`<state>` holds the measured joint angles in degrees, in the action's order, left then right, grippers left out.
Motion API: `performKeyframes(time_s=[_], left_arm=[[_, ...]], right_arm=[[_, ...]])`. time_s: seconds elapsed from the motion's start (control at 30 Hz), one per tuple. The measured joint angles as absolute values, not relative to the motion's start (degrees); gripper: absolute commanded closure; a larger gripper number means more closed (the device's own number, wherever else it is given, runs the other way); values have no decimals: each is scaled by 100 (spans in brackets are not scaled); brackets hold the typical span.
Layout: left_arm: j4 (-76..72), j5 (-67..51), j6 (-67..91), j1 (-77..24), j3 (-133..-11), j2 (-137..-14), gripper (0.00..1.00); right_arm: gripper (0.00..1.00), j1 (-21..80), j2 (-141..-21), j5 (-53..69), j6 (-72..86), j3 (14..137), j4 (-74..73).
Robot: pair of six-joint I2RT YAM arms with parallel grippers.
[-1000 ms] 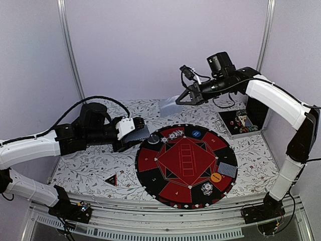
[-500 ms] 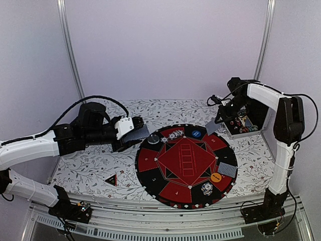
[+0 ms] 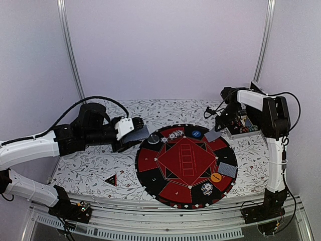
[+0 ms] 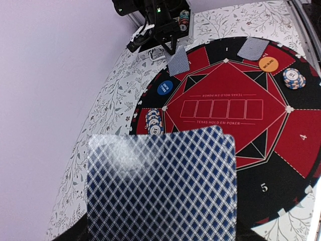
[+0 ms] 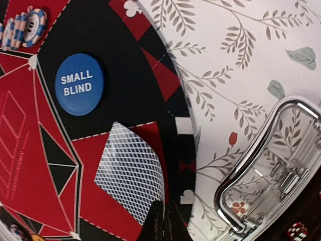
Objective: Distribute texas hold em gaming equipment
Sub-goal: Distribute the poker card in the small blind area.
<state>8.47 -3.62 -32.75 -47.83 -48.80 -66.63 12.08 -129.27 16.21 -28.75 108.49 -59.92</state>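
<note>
Playing card [image 3: 226, 169] lies face down nearest, on the mat [image 3: 185, 155] beside the orange disc [image 3: 216, 177]. Farther back, the left gripper [image 3: 134, 134] clamps the deck [image 4: 160, 186] by the mat's left rim. Farthest, the right gripper [image 5: 164, 221] pinches a single card [image 5: 131, 168] at a red segment near the small-blind disc [image 5: 78, 84]. This looks like dealing, so next it must let go and lift clear.

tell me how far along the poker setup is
Done: blue-white chip stacks, blue small-blind disc, orange disc and one blue-backed card lie on the red-and-black mat. In hand: right gripper pinches a second card over it; left gripper holds spare cards. Left: black-red triangle sits off the mat.
</note>
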Motion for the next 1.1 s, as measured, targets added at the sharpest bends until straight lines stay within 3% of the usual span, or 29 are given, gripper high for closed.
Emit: performKeyframes(time_s=[0.43, 0.57, 0.67, 0.97, 1.03, 1.07, 1.1], left_arm=[[845, -362, -3275, -4783, -4877, -6663, 36], [847, -362, -3275, -4783, -4877, -6663, 36], [847, -362, -3275, -4783, -4877, -6663, 36], [847, -364, -3275, -4783, -4877, -6663, 36], [847, -362, -3275, -4783, -4877, -6663, 36], [845, -364, -3275, -4783, -4877, -6663, 36], [845, -364, -3277, -4783, -4877, -6663, 36]], right_arm=[[95, 2051, -12962, 49, -4523, 10818, -5360], [65, 2060, -12960, -381, -4794, 10545, -4947], [52, 2084, -12960, -733, -4960, 10278, -4615], [46, 2394, -12197, -1619, -5345, 9553, -3057], [26, 2569, -11690, -1925, -5454, 9133, -2421], [3, 2650, -11476, -2051, -5476, 8976, -2121], [1, 2757, -11216, -2202, -5507, 8799, -1765]])
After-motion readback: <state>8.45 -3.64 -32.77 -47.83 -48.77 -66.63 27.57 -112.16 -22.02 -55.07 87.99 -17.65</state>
